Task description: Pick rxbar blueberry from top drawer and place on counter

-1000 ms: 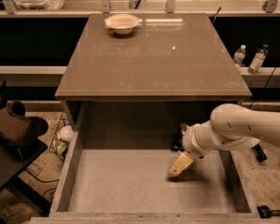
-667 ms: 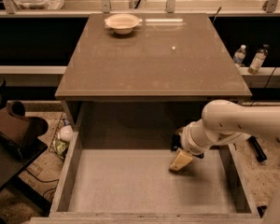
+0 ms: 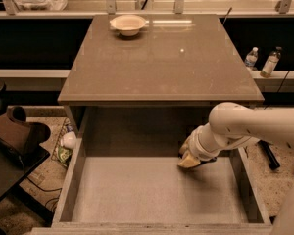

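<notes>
The top drawer [image 3: 71,181] stands pulled out below the counter [image 3: 161,65]; its pale speckled floor shows bare across the left and middle. My white arm reaches in from the right. My gripper [image 3: 188,159] points down at the drawer's back right, low over the floor, close to the back wall. The rxbar blueberry does not show; the gripper and wrist cover the spot beneath them. Nothing dark blue lies on the counter.
A cream bowl [image 3: 128,24] sits at the counter's far left. Two water bottles [image 3: 251,58] stand on a ledge to the right. A pale ledge with metal posts runs behind the counter. Dark furniture and floor clutter [image 3: 19,136] are left of the drawer.
My gripper has moved a little to the left and toward the drawer's back wall, staying low over the floor. A dark patch seen beside it earlier is now covered.
</notes>
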